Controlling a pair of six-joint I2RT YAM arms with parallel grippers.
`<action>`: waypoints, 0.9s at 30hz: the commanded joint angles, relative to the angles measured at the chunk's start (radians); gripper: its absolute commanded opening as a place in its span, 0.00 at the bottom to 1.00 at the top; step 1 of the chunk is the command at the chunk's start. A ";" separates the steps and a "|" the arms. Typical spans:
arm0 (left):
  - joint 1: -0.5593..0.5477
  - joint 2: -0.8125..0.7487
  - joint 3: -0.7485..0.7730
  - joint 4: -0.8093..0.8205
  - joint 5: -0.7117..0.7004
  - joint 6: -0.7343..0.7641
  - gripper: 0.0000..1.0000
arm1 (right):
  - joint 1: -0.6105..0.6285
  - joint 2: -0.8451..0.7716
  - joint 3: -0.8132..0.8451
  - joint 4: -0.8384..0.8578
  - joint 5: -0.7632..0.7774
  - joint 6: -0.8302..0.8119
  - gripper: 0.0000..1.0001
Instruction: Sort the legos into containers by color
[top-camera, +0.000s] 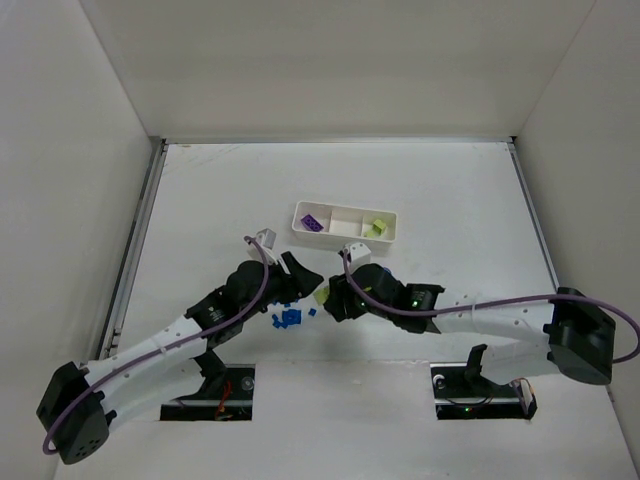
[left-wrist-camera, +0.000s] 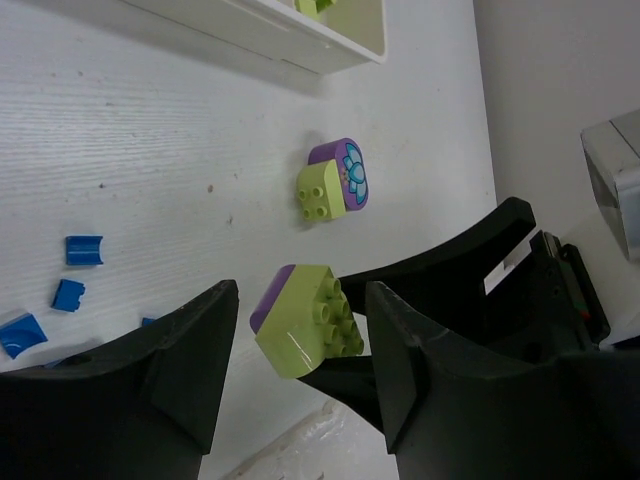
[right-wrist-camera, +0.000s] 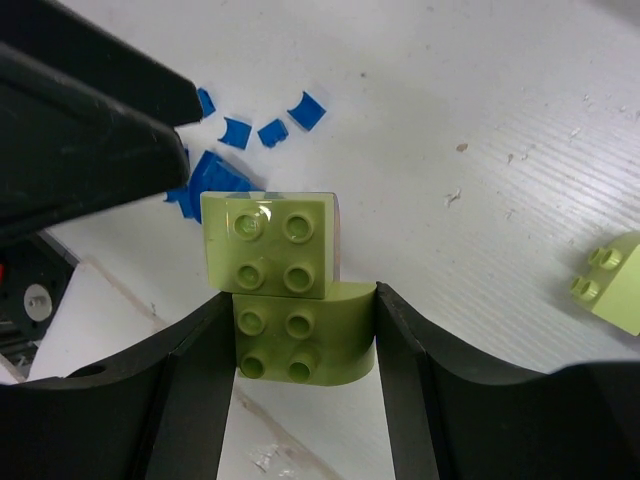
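Top view: I find the tray (top-camera: 345, 222) at centre. My left fingers (top-camera: 303, 275) and right fingers (top-camera: 335, 300) sit close together below it, beside blue bricks (top-camera: 288, 317) on the table (top-camera: 450, 190).
Left wrist: left fingers spread, gripping nothing.
Right wrist: right fingers clamped on a green brick (right-wrist-camera: 300, 345), bottom centre.

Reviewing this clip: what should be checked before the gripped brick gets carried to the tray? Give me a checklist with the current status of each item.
1. Grip: the right gripper has the yellow-green studded plastic brick stack between both fingers: ok.
2. Carry path: the left gripper is open and sits beside the held stack: not ok.
3. Held stack is a single colour: not ok; a purple part shows on it in the left wrist view.
4. The long white plastic tray has a yellow-green compartment: ok, the right-end one.
5. Room in that compartment: cannot tell.
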 joint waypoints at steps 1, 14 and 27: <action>-0.018 0.010 -0.011 0.074 -0.006 -0.043 0.50 | -0.023 -0.030 -0.007 0.092 -0.024 -0.005 0.43; -0.061 0.087 0.008 0.143 -0.009 -0.045 0.43 | -0.064 -0.050 -0.009 0.129 -0.040 0.004 0.42; -0.095 0.109 0.000 0.173 -0.036 -0.068 0.19 | -0.072 -0.042 -0.026 0.161 -0.030 0.019 0.42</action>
